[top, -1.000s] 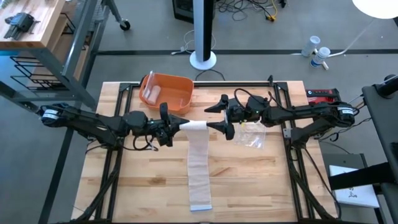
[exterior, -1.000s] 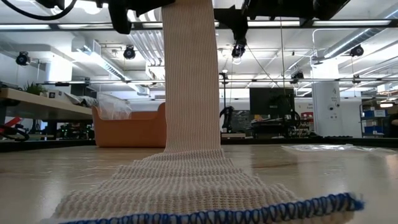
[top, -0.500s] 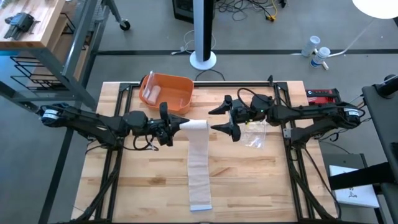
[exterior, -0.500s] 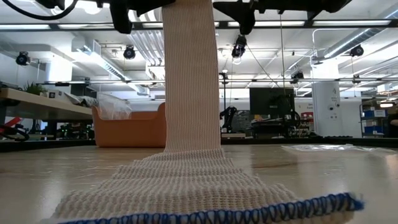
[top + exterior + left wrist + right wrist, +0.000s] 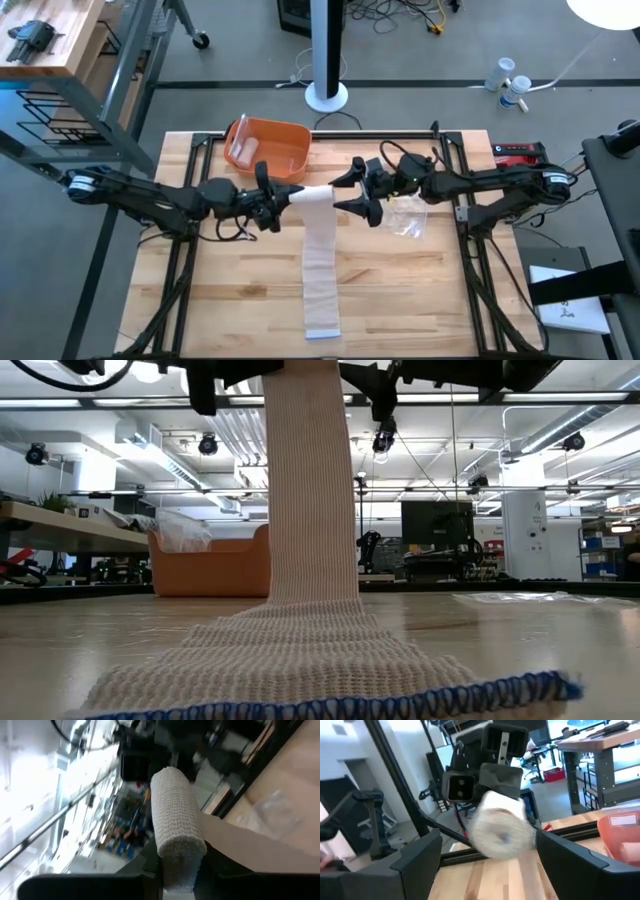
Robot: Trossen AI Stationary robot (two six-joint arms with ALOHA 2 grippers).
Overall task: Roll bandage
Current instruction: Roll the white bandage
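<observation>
The white bandage is partly wound into a roll point(image 5: 316, 195) held above the table's middle. Its loose strip point(image 5: 321, 270) hangs down from the roll and lies toward the near edge, ending in a blue-stitched hem point(image 5: 330, 707) flat on the wood. My left gripper point(image 5: 283, 196) is shut on the roll from the left. My right gripper point(image 5: 353, 194) stands open at the roll's right end. In the right wrist view its fingers point(image 5: 415, 857) stand wide on either side of the roll's end face point(image 5: 502, 834), apart from it. My left gripper pinches the roll's left end point(image 5: 181, 862) between its two fingers point(image 5: 150, 865). It comes level from the table's left, its fingers lying along the roll's axis. The roll is lifted clear and sticks out toward the right, with the strip point(image 5: 250, 845) hanging off its side down to the table.
An orange bin point(image 5: 270, 146) holding a clear packet stands at the far left of the middle. A clear plastic bag point(image 5: 408, 216) lies right of the bandage, under the right arm. A red device point(image 5: 518, 153) sits at the far right edge. Black frame rails run along both table sides.
My right gripper drew back a little toward the table's right edge, then came back toward the roll's right end, staying open throughout. The roll stays in my left gripper and the strip's near end keeps its place on the table.
</observation>
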